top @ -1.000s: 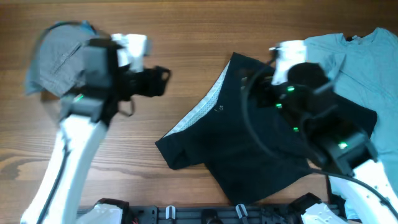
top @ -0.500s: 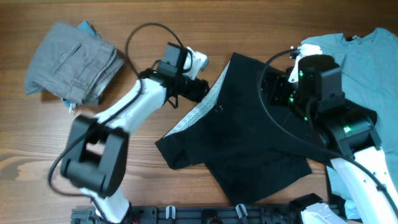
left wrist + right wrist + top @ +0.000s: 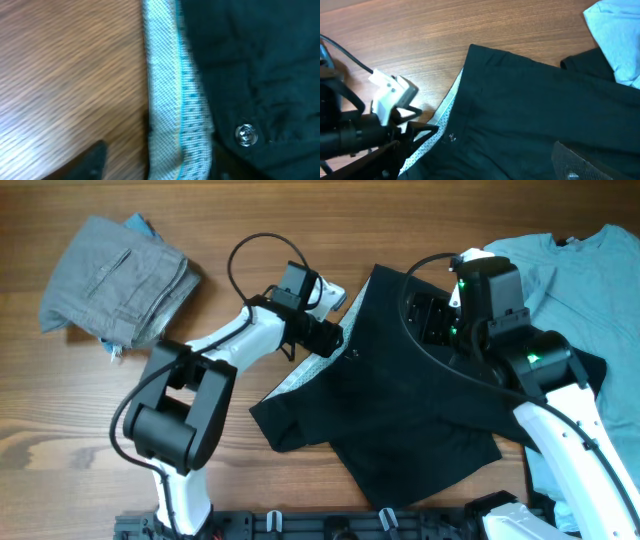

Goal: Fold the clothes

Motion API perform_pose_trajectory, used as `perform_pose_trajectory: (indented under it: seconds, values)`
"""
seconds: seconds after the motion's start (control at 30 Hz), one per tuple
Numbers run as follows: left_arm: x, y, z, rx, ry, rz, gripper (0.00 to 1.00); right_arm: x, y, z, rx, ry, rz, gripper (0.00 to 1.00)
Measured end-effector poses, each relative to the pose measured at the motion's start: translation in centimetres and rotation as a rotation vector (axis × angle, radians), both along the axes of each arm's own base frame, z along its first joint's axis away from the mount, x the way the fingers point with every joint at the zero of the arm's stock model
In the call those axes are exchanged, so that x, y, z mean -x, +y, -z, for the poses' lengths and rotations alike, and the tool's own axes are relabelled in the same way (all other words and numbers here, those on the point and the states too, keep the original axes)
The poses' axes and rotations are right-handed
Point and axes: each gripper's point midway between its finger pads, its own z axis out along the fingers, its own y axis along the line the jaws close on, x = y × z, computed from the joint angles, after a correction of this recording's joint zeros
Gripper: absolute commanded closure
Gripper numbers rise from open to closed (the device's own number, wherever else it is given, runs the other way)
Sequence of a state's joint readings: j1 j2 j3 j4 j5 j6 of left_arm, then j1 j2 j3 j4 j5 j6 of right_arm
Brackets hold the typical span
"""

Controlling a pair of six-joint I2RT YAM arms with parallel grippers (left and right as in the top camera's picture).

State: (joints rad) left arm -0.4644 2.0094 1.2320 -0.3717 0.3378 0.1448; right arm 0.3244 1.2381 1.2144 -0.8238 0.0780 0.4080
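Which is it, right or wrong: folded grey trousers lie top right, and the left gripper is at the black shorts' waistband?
Wrong: the overhead view shows the folded grey trousers top left; the left gripper is at the waistband of the black shorts.

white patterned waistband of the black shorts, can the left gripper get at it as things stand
Probably yes: the left gripper is right beside the white patterned waistband of the black shorts, with nothing lying over it.

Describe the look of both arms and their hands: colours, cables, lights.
Both arms have white links and black joints. A black cable loops above the left arm, another beside the right arm, which shows green lights. The left hand is black with a white block.
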Motion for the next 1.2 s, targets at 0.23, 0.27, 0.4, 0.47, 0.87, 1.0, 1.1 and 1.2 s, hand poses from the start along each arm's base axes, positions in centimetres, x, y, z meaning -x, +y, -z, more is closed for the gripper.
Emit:
perform_pose_trajectory:
  seconds: [0.23, 0.27, 0.4, 0.47, 0.87, 1.0, 1.1, 1.2]
  values:
    - [2.0, -2.2, 0.6, -0.007, 0.024, 0.069, 0.96, 0.0, 0.0, 0.0, 0.000, 0.000, 0.000, 0.02]
    - [2.0, -2.2, 0.6, -0.008, 0.027, 0.070, 0.96, 0.0, 0.0, 0.0, 0.000, 0.000, 0.000, 0.02]
    - [2.0, -1.9, 0.9, -0.021, 0.034, 0.054, 0.96, 0.0, 0.0, 0.0, 0.000, 0.000, 0.000, 0.02]
    - [1.1, -1.1, 0.9, -0.063, 0.026, -0.020, 0.96, 0.0, 0.0, 0.0, 0.000, 0.000, 0.000, 0.02]
    - [-10.9, 23.5, -3.4, -0.200, -0.026, -0.881, 0.66, -0.1, 0.0, 0.3, 0.004, 0.011, 0.000, 0.02]
    - [-10.8, 23.5, -3.3, -0.127, 0.019, -0.878, 0.49, -0.5, -0.3, 2.4, 0.019, 0.081, 0.022, 0.03]
    - [-10.3, 22.2, -3.2, -0.100, 0.050, -0.852, 0.44, -0.7, -0.8, 5.4, 0.034, 0.187, 0.046, 0.06]
    - [-9.7, 21.6, -3.0, -0.094, 0.080, -0.831, 0.43, -1.2, -1.5, 8.5, 0.044, 0.285, 0.074, 0.11]
